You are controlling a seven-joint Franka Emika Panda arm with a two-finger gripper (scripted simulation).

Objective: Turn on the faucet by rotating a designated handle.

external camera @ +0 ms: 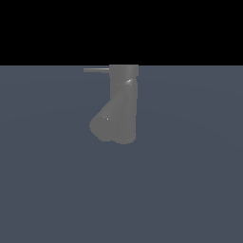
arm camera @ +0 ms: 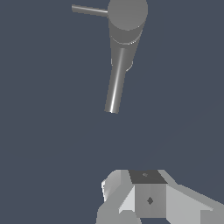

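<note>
The matte grey faucet [external camera: 124,99] stands upright on the dark floor, with its thick spout [external camera: 105,122] angled down toward the exterior view's left. The thin handle [external camera: 96,70] sticks out sideways from the top cap, toward the exterior view's left. In the wrist view I see the faucet's cap [arm camera: 127,15] from above, with the handle [arm camera: 89,10] and the spout [arm camera: 116,87]. My gripper [arm camera: 148,183] shows at the picture's edge as one block with no gap between the fingers. It is empty and well apart from the faucet. The arm does not show in the exterior view.
A flat blue-grey floor [external camera: 190,190] lies all around the faucet. Above the floor's far edge the exterior view is black.
</note>
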